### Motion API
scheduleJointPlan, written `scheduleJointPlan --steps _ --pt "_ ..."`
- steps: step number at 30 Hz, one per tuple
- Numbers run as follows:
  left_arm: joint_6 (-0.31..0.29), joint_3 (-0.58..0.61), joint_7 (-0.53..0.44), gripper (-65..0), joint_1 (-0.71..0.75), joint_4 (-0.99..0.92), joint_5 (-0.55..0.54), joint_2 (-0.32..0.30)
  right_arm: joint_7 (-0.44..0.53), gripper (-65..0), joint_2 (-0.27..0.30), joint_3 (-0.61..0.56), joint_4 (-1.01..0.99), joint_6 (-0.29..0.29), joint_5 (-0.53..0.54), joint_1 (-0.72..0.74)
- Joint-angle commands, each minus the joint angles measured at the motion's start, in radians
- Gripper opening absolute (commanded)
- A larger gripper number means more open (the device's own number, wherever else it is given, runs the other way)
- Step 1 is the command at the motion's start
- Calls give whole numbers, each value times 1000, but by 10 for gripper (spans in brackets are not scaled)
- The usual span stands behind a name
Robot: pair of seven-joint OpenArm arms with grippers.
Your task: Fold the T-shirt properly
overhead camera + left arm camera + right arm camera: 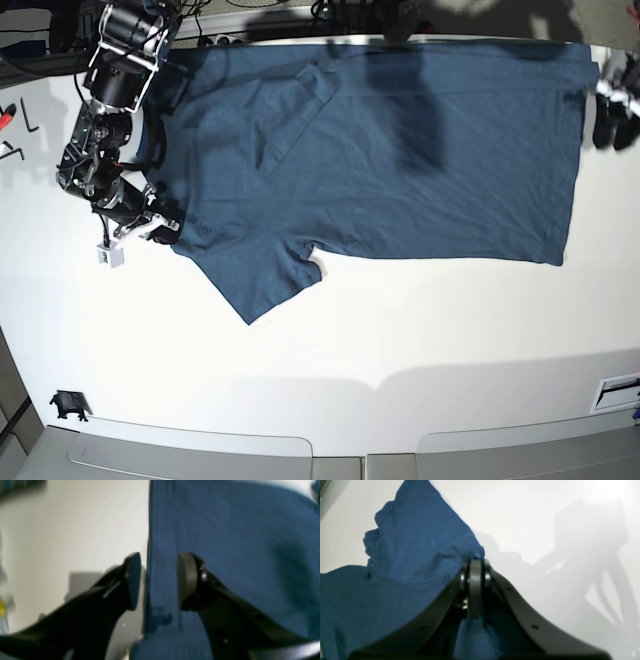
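A plain dark navy-blue short-sleeved cotton T-shirt (400, 150) lies spread flat on a white matte tabletop (320, 340), occupying the far half of the surface in the base view, with its hem toward that view's right and its shoulders and sleeves toward the left. One short sleeve (265, 275) projects toward the near edge, ending in a point on bare table. The right gripper (476, 562), a black two-fingered unit on the arm at the base view's left, has its jaws pressed together on a bunched fold of the blue fabric at the sleeve's stitched edge; the wrist view shows cloth drawn up into the pinch and more cloth hanging between the finger bases. The left gripper (158, 580), seen at the base view's right margin beside the shirt's hem, has its jaws standing apart, one dark pad (133, 580) over bare white table and the other over the cloth, so that the straight hem edge runs up between them; whether either pad touches the fabric cannot be told. The left wrist view is blurred. Dark shadows fall across the upper middle of the shirt.
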Motion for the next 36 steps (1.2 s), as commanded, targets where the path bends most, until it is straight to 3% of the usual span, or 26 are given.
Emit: scheduleJointPlan --steps 1,8,17,23,32,36 --pt "4 -6 -23 -404 -29 14 12 -19 19 -650 13 3 16 8 21 24" --pt "4 60 -21 -402 -249 -125 36 -27 20 -650 -21 3 16 8 21 24" --pt "4 291 -20 -402 -594 -708 36 -44 19 -650 -44 3 16 8 19 24" --pt "4 341 -27 -402 -814 -1004 36 -44 19 -650 -44 3 16 8 -9 24" --pt "3 341 -28 -402 -939 -1052 37 -55 18 -650 -44 3 16 8 -9 24" --pt "4 341 -78 -402 -943 -1052 138 -59 18 -650 -44 3 16 8 -9 24"
